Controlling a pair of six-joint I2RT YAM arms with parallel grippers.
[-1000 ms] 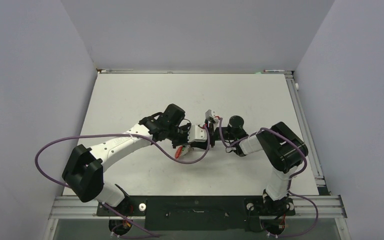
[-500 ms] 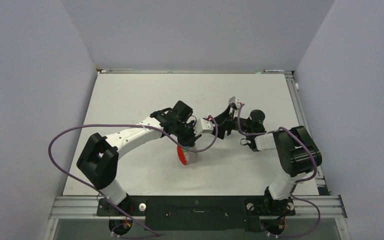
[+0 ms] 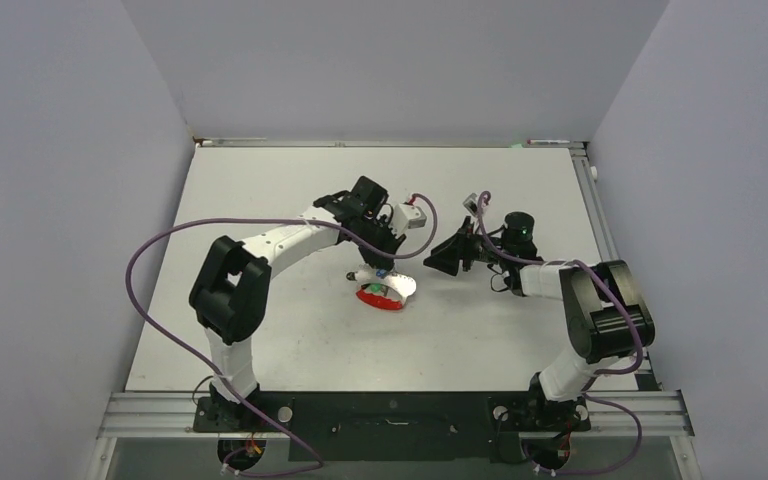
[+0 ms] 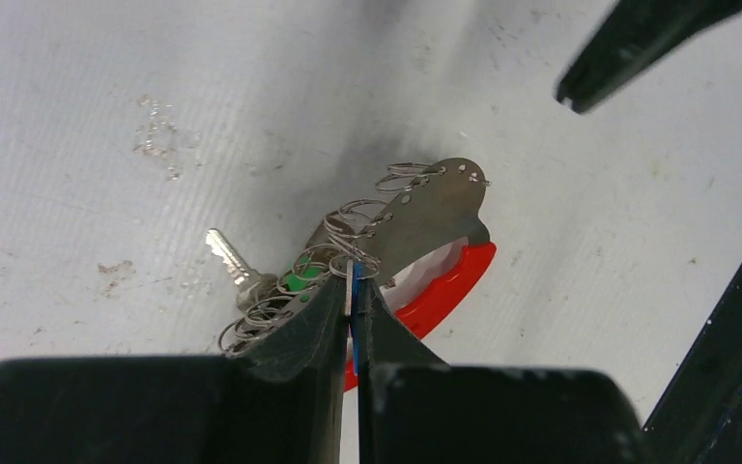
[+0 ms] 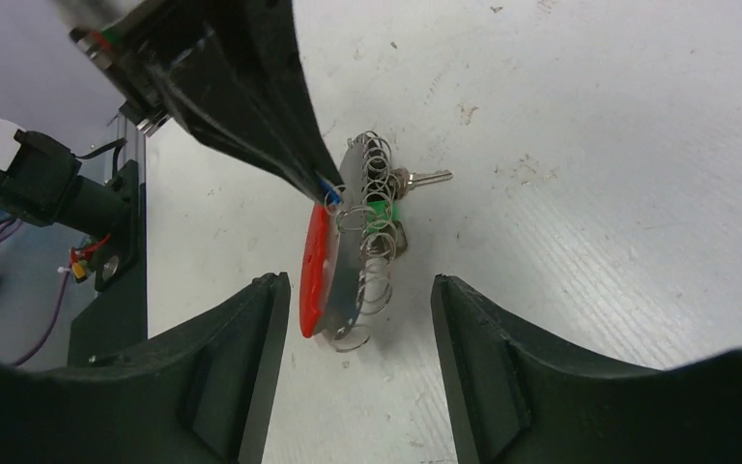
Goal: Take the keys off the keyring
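Observation:
The keyring [image 3: 380, 297], a red arc with a grey metal plate, hangs low over the white table [image 3: 260, 200] near its middle. My left gripper [image 3: 384, 268] points down at it from behind. In the left wrist view the left gripper [image 4: 352, 280] is shut on the blue-headed key [image 4: 355, 329], with the red arc [image 4: 454, 280], a green-headed key [image 4: 298, 281], a silver key [image 4: 227, 256] and several small wire rings just beyond. My right gripper [image 3: 438, 260] is open and empty to the right. In its wrist view the right gripper [image 5: 357, 285] faces the keyring [image 5: 316, 271] a short way off.
Grey walls close in the table on three sides. A metal rail [image 3: 400, 410] with both arm bases runs along the near edge. Purple cables [image 3: 160, 250] loop off the left arm. The right gripper's fingertip [image 4: 638, 39] shows at the top right of the left wrist view.
The two grippers were close together; the right one has backed off to the right and opened. The left arm has swung toward the back, and the keyring now hangs from its jaws.

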